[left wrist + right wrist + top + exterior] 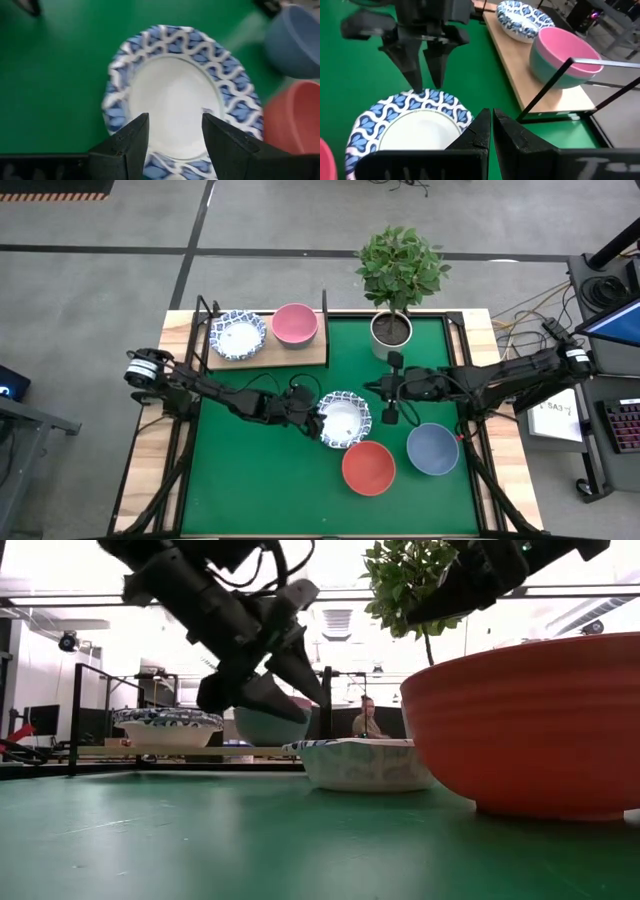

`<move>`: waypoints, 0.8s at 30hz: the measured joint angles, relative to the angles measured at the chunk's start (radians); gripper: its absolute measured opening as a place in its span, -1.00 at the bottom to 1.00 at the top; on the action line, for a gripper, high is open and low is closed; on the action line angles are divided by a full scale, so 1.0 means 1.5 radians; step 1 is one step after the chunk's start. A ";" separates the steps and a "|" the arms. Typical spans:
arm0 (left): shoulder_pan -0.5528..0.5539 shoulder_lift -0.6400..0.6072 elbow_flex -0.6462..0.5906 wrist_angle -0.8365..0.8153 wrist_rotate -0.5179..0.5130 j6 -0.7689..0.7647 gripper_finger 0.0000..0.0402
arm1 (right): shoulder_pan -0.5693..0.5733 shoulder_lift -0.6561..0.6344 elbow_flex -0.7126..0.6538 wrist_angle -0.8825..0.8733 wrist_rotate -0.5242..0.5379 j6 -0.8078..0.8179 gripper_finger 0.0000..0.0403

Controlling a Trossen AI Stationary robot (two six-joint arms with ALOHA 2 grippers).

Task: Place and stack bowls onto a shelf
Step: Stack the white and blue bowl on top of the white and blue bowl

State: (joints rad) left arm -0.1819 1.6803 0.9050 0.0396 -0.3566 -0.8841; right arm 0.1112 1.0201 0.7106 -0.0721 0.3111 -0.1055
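Jaws of the left gripper (173,145) stand apart astride the near rim of the patterned bowl (344,418) mid-worktop, holding nothing yet, so they should pinch squarely before lifting toward the shelf (290,354), while the right gripper (390,415) waits shut nearby.

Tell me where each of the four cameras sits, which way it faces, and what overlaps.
High view: overhead, straight down on the table; both arms show, the left gripper at the blue-patterned bowl.
Low view: mat level, looking across at the red bowl; arms enter from above.
Left wrist view: down onto the patterned bowl, own open fingers over its rim.
Right wrist view: past the shut right gripper toward the shelf.
Shared: every view shows the patterned bowl.
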 joint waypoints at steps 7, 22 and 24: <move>0.030 0.000 0.032 -0.098 0.006 -0.055 -0.18 | 0.000 -0.007 -0.003 0.002 0.002 0.000 -0.96; 0.036 0.072 0.029 -0.064 0.023 -0.081 -0.10 | 0.000 0.013 -0.003 0.027 0.002 -0.007 -0.96; 0.036 0.081 0.029 -0.052 0.023 -0.081 -0.13 | 0.000 0.016 -0.003 0.028 0.001 -0.011 -0.96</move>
State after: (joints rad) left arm -0.1280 1.8018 0.9485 -0.0377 -0.3218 -1.0054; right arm 0.1112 1.0447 0.7059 -0.0306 0.3126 -0.1214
